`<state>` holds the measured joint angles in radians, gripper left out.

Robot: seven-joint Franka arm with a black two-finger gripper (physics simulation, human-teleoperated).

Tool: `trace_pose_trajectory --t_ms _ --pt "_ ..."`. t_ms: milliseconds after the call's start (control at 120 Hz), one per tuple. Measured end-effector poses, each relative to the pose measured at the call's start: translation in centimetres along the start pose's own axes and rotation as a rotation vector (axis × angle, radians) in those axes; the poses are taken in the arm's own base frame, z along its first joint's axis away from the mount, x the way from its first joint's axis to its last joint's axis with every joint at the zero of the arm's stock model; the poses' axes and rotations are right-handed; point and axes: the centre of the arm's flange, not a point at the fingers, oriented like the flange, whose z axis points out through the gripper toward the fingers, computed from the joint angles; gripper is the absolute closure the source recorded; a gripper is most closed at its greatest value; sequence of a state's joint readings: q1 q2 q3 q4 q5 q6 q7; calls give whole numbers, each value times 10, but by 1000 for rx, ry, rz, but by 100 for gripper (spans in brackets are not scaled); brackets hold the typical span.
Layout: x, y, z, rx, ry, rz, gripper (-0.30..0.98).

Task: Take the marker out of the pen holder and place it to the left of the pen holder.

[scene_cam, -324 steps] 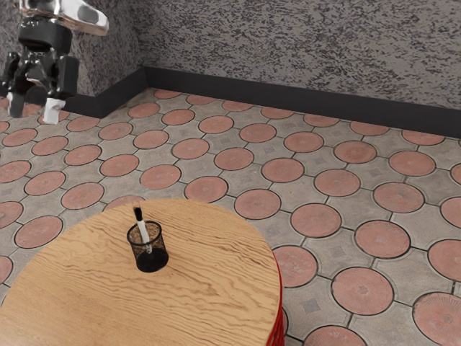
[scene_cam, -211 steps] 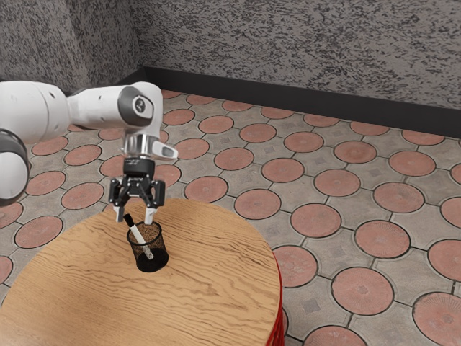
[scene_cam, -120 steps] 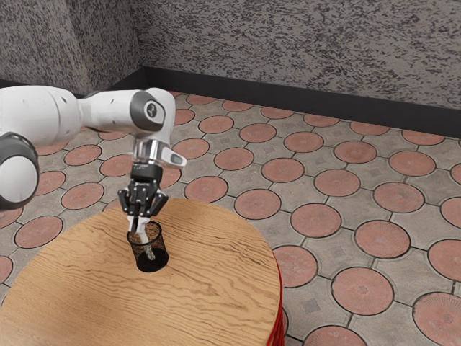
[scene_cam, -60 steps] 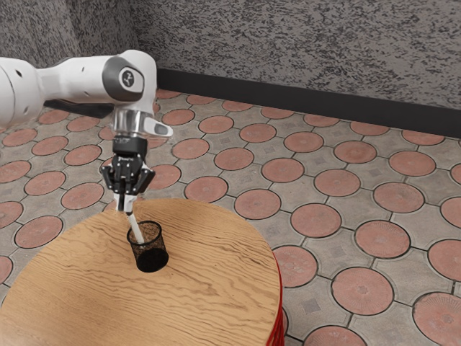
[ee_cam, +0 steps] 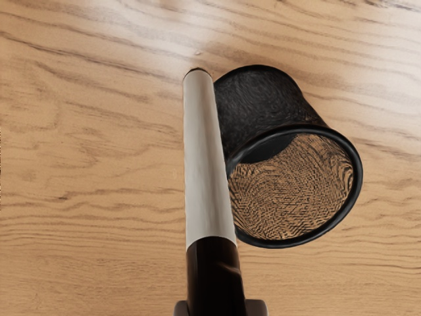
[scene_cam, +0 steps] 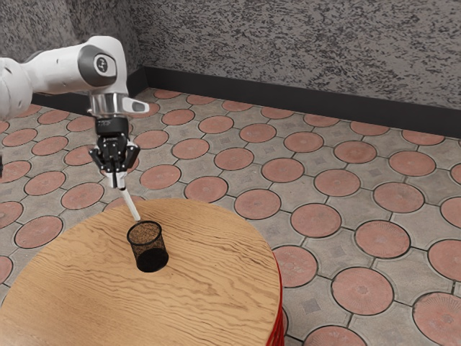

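Note:
Above the round table's far side, my gripper [scene_cam: 117, 184] is shut on the dark end of the marker [scene_cam: 130, 205]. The marker's white body slants down from the fingers, its lower tip by the rim of the pen holder. Black and mesh-walled, the pen holder [scene_cam: 149, 252] stands upright on the table. In the wrist view the gripper [ee_cam: 221, 308] grips the black part of the marker [ee_cam: 205, 158], whose white length partly covers one side of the pen holder [ee_cam: 263, 105]. The inside of the holder looks bare.
The round wooden table [scene_cam: 209, 288] has a red side. Its far edge lies beneath my hand, and wood surface surrounds the pen holder. Tiled floor [scene_cam: 317, 216] and a grey speckled wall [scene_cam: 288, 50] are beyond.
The hand came down to the pen holder and closed on the marker. It then rose toward the exterior view's upper left, drawing the marker up out of the holder, which stayed put.

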<state>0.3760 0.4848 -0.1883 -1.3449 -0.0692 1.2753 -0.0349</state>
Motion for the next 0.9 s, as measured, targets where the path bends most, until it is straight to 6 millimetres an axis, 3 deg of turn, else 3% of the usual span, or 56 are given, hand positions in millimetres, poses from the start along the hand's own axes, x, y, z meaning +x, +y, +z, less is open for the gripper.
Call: trace_pose_trajectory --t_ms 117,292,558,708,900 --pt "36 -21 18 -37 15 -6 77" --pt "64 -46 34 -88 68 -6 76" --pt "70 -83 51 -143 84 -16 64" --pt "71 -87 64 -151 64 -4 57" --pt "72 -87 84 -154 22 11 58"
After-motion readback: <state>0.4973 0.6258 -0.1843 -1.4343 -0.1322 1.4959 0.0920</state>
